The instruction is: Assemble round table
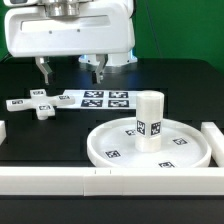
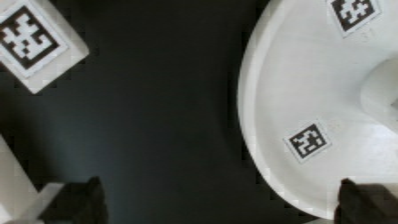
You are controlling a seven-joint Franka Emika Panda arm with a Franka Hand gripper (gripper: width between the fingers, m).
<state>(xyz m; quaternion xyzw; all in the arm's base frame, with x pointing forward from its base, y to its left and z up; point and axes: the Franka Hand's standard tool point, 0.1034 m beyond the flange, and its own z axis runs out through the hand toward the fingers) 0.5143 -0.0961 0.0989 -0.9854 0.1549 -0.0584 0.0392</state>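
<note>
The large round rimmed disc (image 1: 120, 150) lies on the black table towards the exterior view's right. The short cylinder post (image 1: 150, 120) stands upright on its middle. The cross-shaped four-arm piece (image 1: 40, 105) lies flat at the exterior view's left. My gripper (image 1: 72, 72) hangs open and empty above the table beside these parts, left of the disc, clear of all of them. In the wrist view the fingertips (image 2: 80, 200) stand wide apart around my gripper (image 2: 222, 205), with bare black table between them. The disc's rim (image 2: 294, 90) fills one side of that view.
The marker board (image 1: 100, 98) lies flat beyond the disc; one of the cross-shaped piece's tags (image 2: 36, 40) shows in the wrist view. Long white border bars run along the front (image 1: 60, 181) and at the exterior view's right (image 1: 212, 140).
</note>
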